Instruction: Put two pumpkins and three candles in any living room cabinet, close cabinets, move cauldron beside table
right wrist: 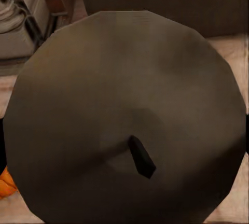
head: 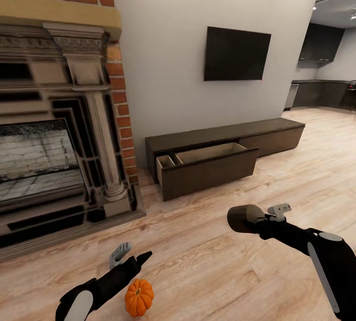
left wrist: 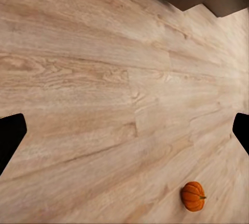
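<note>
Wood floor (head: 277,182) wide open from the fireplace (head: 59,128) across to the far kitchen. Cabinet (head: 222,155) along the wall under the TV (head: 237,54), one drawer (head: 207,165) pulled out at its fireplace end, pale inside, nothing visible in it. Right gripper (head: 257,218) clamped on a candle (right wrist: 124,115), wick facing the wrist camera. Left gripper (head: 129,256) fingers apart, high over the floor. Pumpkin (head: 139,297) on the floor well below the left gripper, not touching.
</note>
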`<state>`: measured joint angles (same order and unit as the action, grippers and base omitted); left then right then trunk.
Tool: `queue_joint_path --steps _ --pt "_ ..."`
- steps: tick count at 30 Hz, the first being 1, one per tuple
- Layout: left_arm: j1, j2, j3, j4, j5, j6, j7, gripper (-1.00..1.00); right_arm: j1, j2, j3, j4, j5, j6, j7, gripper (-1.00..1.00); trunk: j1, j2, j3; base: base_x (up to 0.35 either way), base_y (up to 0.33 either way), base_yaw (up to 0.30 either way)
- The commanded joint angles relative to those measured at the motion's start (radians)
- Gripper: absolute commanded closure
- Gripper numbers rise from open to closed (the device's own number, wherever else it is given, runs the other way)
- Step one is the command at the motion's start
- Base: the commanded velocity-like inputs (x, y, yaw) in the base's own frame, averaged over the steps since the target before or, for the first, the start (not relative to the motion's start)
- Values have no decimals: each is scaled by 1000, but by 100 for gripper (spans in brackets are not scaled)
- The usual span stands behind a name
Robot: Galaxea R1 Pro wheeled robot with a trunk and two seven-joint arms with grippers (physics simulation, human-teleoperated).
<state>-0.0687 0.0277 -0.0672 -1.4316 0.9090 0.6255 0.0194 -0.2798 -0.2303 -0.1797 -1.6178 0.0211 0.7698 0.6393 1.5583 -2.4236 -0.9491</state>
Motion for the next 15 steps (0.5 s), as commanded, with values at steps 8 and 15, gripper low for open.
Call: queue_joint_path --steps 8,15 --pt "0 1 0 4 3 3 2 -100 -1 0 -1 0 -4 6 5 100 0 0 -11 192 -305 -212" --pt "0 1 0 6 2 3 2 -100 -1 2 -1 0 -4 6 5 100 0 0 -19 195 -301 -212"
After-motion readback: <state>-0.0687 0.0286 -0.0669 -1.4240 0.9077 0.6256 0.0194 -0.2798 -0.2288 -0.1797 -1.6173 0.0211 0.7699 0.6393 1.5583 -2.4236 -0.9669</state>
